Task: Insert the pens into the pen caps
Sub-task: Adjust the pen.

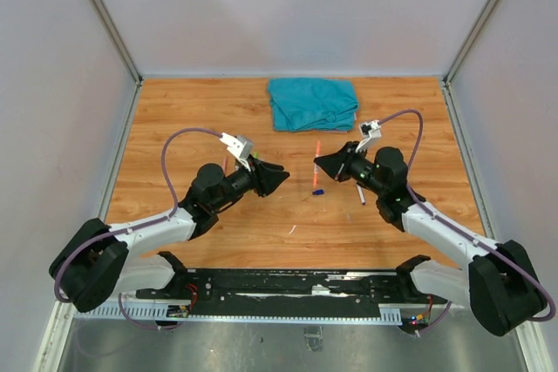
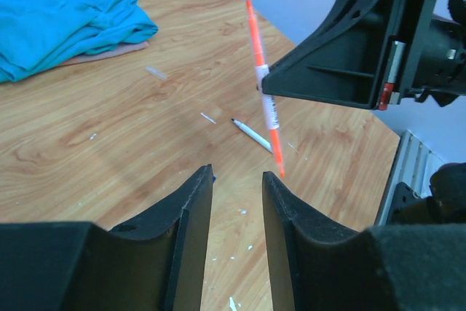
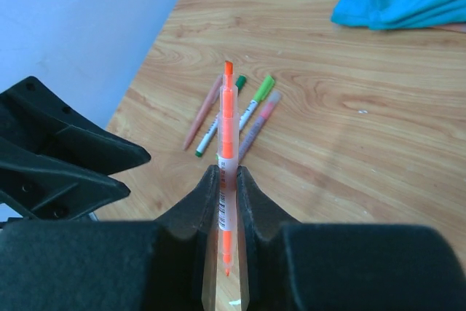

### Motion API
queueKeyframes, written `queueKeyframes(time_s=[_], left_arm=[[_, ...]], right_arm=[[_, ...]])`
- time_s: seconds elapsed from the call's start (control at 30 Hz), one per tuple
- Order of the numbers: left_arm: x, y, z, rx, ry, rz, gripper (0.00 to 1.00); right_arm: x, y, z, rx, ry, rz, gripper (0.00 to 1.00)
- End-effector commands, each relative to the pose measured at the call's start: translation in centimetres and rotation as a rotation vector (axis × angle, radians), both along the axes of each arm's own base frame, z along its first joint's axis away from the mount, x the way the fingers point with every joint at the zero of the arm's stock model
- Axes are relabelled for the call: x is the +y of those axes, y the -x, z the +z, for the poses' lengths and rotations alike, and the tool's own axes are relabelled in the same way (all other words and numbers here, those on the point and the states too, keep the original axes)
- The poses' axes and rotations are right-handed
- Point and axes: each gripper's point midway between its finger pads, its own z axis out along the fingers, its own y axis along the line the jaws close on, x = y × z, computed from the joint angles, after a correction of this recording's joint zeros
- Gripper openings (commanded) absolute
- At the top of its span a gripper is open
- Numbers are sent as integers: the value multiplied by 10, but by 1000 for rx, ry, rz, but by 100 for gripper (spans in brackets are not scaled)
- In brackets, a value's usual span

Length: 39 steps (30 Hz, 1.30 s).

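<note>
My right gripper (image 3: pixel 228 172) is shut on an orange pen (image 3: pixel 228 136), which stands upright between its fingers with the tip pointing down above the table. In the top view that pen (image 1: pixel 316 163) hangs at mid-table between the two arms. My left gripper (image 2: pixel 237 174) faces it from the left, open, with nothing between its fingers. A small blue pen cap (image 1: pixel 318 191) lies on the wood just below the orange pen. Several more pens (image 3: pixel 251 107) lie together on the table beyond the right gripper. A white pen with a dark tip (image 2: pixel 253 135) lies under the right arm.
A folded teal cloth (image 1: pixel 314 102) lies at the back middle of the wooden table (image 1: pixel 174 119). A small clear piece (image 2: pixel 156 72) lies near the cloth. White walls and metal posts close in the sides and back.
</note>
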Motion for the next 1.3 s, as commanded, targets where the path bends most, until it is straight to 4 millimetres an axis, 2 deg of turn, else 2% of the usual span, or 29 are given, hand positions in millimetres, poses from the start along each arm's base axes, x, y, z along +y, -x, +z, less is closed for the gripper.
queueKeyframes(time_s=[0.0, 0.3, 0.67, 0.73, 1.27], left_arm=[[-8, 10, 15, -45, 62, -79, 37], [-18, 28, 21, -63, 106, -196, 36], [-19, 28, 19, -51, 105, -198, 36], [-19, 27, 19, -51, 103, -196, 31], [-18, 25, 17, -47, 92, -182, 20]], right_arm=[[17, 5, 25, -103, -118, 54, 5], [36, 10, 32, -138, -189, 105, 4], [68, 29, 37, -171, -243, 228, 2], [72, 32, 40, -180, -259, 249, 2], [83, 48, 48, -223, -290, 334, 1]])
